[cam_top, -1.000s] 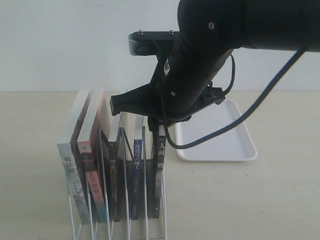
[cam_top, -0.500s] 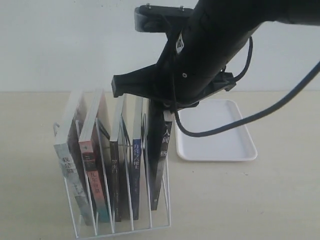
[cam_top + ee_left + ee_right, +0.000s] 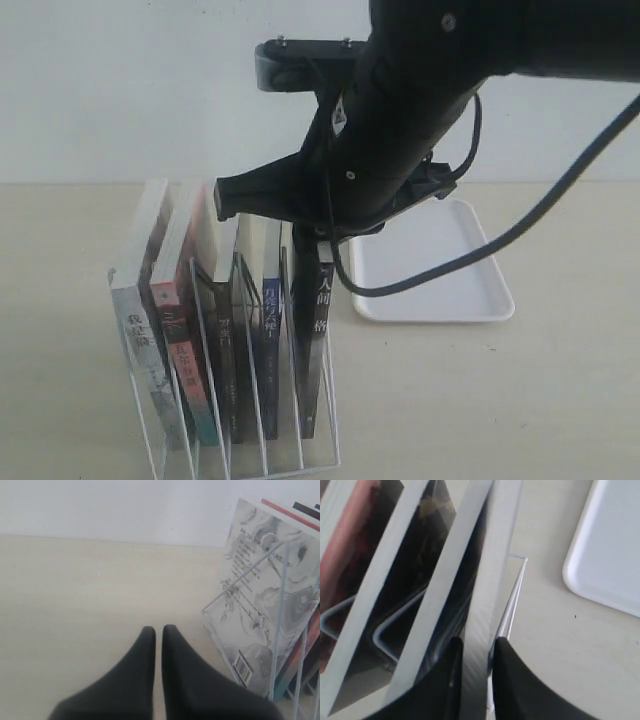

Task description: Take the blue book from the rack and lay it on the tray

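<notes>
A black-spined book (image 3: 319, 325) stands with its top edge pinched between the right fingers (image 3: 507, 680). A marbled grey book (image 3: 250, 605) leans ahead of the left fingers (image 3: 145, 670), off to one side. A red-and-teal-spined book (image 3: 185, 370) stands on its far side, on the pale table (image 3: 520, 400).

right gripper (image 3: 477, 644) lower than half a second ago, black-spined book (image 3: 317, 345) sunk back into rack (image 3: 300, 466)
</notes>
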Tool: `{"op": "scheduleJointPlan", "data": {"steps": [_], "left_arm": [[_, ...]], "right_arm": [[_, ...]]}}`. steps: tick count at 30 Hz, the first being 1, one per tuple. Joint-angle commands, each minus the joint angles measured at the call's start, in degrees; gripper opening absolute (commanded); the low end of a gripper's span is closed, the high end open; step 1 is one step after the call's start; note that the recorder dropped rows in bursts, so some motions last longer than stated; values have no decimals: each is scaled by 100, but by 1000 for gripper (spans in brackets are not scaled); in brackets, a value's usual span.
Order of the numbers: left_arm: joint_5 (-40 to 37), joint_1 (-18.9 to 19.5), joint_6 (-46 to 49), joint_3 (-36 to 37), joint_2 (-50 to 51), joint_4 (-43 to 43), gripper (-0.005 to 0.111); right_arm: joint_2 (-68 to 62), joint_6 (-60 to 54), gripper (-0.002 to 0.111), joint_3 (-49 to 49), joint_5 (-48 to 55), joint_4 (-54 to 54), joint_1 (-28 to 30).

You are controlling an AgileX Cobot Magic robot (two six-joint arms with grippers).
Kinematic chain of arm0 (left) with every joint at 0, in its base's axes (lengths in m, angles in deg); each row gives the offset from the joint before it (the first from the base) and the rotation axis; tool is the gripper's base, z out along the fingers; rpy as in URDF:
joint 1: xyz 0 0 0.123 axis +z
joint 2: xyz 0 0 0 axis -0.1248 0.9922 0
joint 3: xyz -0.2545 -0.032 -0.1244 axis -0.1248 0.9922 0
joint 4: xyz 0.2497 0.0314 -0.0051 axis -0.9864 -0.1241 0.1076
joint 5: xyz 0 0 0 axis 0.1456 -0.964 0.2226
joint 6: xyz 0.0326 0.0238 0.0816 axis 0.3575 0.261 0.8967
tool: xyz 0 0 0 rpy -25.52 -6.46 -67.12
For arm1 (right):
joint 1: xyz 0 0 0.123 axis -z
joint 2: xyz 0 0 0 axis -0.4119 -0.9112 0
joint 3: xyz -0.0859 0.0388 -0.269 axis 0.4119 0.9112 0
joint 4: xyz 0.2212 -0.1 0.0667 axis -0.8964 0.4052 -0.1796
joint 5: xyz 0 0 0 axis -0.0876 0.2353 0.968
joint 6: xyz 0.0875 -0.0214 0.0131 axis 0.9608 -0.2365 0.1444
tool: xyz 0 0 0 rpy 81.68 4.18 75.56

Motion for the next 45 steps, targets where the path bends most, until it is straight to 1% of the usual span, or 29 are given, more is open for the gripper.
{"op": "scheduleJointPlan", "data": {"steps": [1, 7, 12, 14, 15, 17, 19, 20, 21, 22, 27, 36, 38, 43, 45], "left_arm": [[5, 6, 23, 22, -22, -18, 4], [5, 6, 23, 22, -22, -18, 4], [5, 6, 23, 22, -22, -18, 4], [5, 6, 23, 22, -22, -18, 4], [5, 6, 23, 22, -22, -18, 4], [5, 6, 23, 22, -22, -18, 4], [5, 6, 23, 22, -22, -18, 4], [5, 6, 23, 22, -22, -18, 4], [5, 6, 23, 22, -22, -18, 4], [5, 6, 23, 22, -22, -18, 4], [5, 6, 23, 22, -22, -18, 4], [5, 6, 23, 22, -22, -18, 4], [5, 6, 23, 22, -22, -18, 4], [5, 6, 23, 22, -22, -18, 4], [5, 6, 23, 22, -22, -18, 4]], "right_arm": [[-53, 208, 1, -40, -424, 259, -89], [-75, 396, 1, -40, 199, 803, -89], [-75, 412, 1, -40, 203, 788, -89], [-75, 481, 4, -40, 161, 788, -89], [-75, 513, 8, -40, 138, 788, -89], [-75, 542, 23, -40, 109, 788, -89], [-75, 570, 41, -40, 84, 788, -89], [-75, 581, 48, -40, 80, 788, -89], [-75, 591, 52, -40, 80, 774, -89], [-75, 624, 54, -40, 80, 773, -89], [-16, 636, 54, -40, 256, 766, -89], [507, 625, 53, -40, 809, 652, -98], [477, 625, 51, -40, 913, 576, -98], [280, 584, 36, -31, 962, 567, -110], [270, 479, 33, -31, 962, 497, -110]]}}
